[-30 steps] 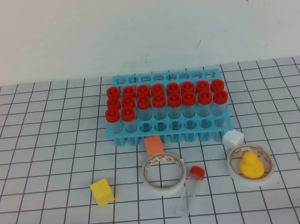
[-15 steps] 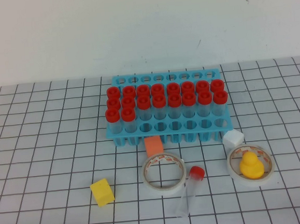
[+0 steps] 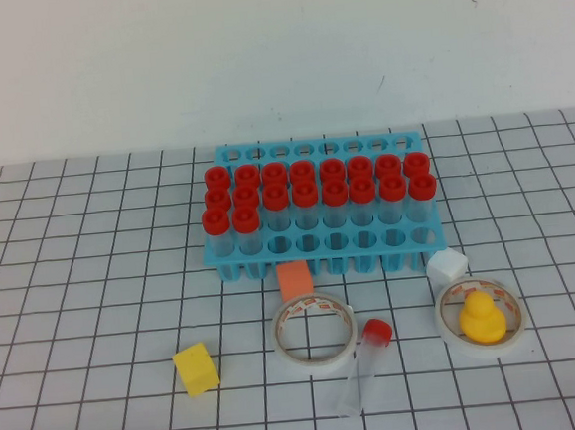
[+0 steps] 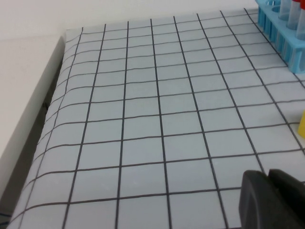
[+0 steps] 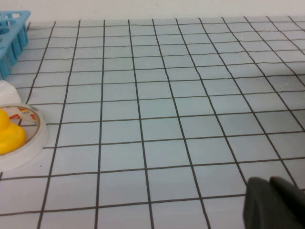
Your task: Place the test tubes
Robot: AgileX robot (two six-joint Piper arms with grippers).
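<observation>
L gripper (image 4: 268, 177) sits over the grid mat (image 4: 143, 119), fingers together, empty. Loose tube (image 3: 362, 366) lies flat at 6 o'clock of the rack (image 3: 320, 244), by the tape ring (image 3: 316, 333) at its 4 o'clock, cap twd 1 o'clock, well apart from both grippers. R gripper (image 5: 269, 185) also closed, empty. No change vs earlier frames.

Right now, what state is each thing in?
Rack: upright, front row mostly unfilled.
Loose tube: capped, lying flat on table.
Duck: upright inside a tape roll.
Left gripper: shut, above table left of rack.
Right gripper: shut, above table right of duck.
</observation>
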